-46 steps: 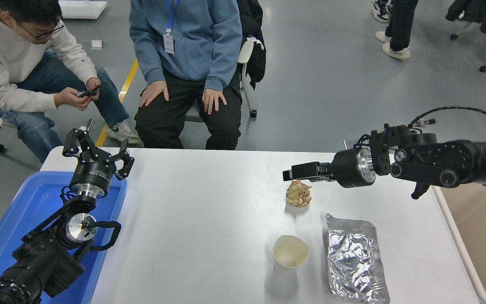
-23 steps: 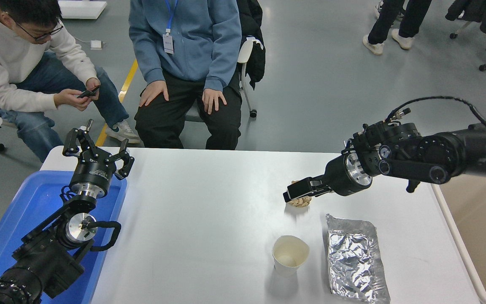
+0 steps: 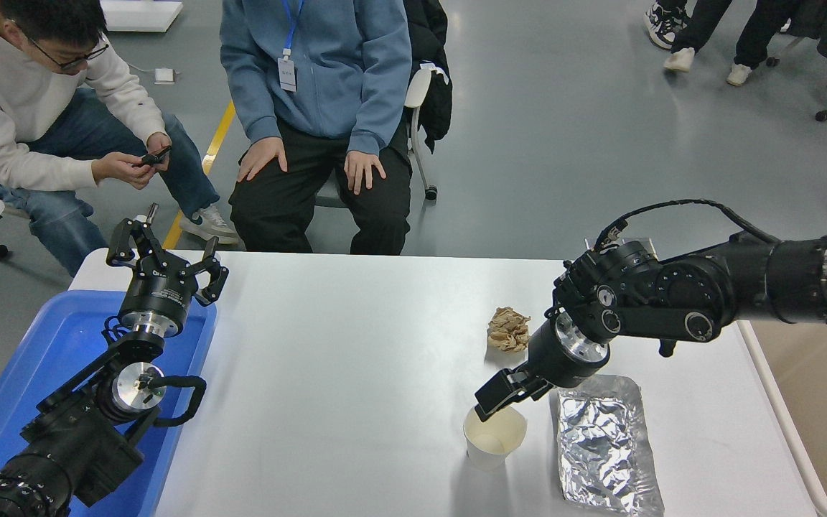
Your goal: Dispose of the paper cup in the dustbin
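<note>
The paper cup (image 3: 494,436) stands upright on the white table (image 3: 342,359) near its front edge, cream inside showing. My right gripper (image 3: 494,402) comes in from the right, tilts down to the left, and its tip is at the cup's far rim; I see it edge-on. The dustbin (image 3: 826,409) is the beige bin off the table's right edge, only partly in view. My left gripper (image 3: 166,258) is parked open and empty at the lower left, over the blue tray.
A crumpled tan paper ball (image 3: 508,329) lies behind the cup. A crinkled silver foil bag (image 3: 604,445) lies just right of the cup. A blue plastic tray (image 3: 47,373) sits at the left. Two people sit at the far side.
My right gripper has swung from above the paper ball down and toward me, to the cup's rim. The cup, ball and foil bag have not moved. The left arm is still.
</note>
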